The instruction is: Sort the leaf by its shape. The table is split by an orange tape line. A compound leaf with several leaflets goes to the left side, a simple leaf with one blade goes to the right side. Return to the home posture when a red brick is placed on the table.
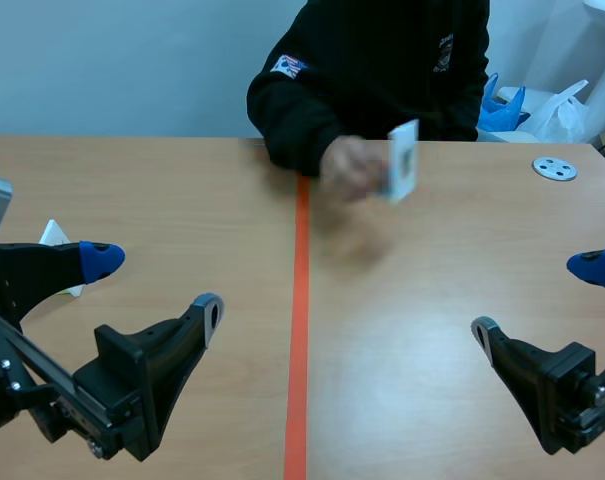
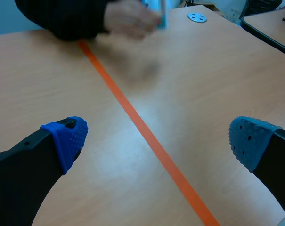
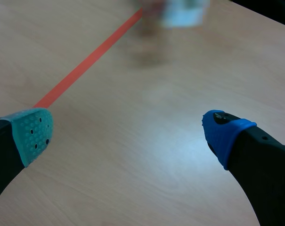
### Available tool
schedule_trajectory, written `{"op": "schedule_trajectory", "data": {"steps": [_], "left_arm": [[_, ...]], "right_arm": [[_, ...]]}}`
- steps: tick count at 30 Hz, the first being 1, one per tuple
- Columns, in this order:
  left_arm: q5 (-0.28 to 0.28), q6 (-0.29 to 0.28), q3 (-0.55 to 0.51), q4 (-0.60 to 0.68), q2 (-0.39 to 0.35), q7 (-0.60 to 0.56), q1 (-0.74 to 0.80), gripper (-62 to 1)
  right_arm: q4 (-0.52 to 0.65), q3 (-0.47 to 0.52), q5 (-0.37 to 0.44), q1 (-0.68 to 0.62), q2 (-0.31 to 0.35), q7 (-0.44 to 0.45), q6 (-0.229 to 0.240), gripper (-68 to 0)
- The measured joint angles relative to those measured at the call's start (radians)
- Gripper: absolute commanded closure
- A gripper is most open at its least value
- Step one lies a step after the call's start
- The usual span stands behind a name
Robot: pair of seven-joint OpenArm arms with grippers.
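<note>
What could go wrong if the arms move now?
1. The person's hand holds the card up by the tape line; a reach now might strike it.
2. The card's picture is too blurred to read, so the side could be misjudged.

A light wooden table (image 1: 432, 300) is split down its middle by an orange tape line (image 1: 299, 330) running from the near edge to the far edge. A round grey disc with small holes (image 1: 554, 168) lies near the far right corner. A small white object (image 1: 52, 235), partly hidden, sits by the left edge.
</note>
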Motion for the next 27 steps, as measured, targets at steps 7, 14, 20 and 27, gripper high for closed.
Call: {"op": "schedule_trajectory", "data": {"steps": [7,14,20,27], "left_arm": [[0.004,0.000,0.000,0.000,0.006,-0.018,-0.001,-62.3],[0.003,0.000,0.000,0.000,0.009,-0.011,-0.005,-62.3],[0.004,0.000,0.000,0.000,0.008,-0.002,-0.005,-62.3],[0.004,0.000,0.000,0.000,0.008,-0.003,-0.005,-62.3]], "right_arm": [[0.000,0.000,0.000,0.000,0.000,0.000,0.000,-67.9],[0.000,0.000,0.000,0.000,0.000,-0.008,0.000,-67.9],[0.000,0.000,0.000,0.000,0.000,-0.008,0.000,-67.9],[0.000,0.000,0.000,0.000,0.000,-0.008,0.000,-67.9]]}}
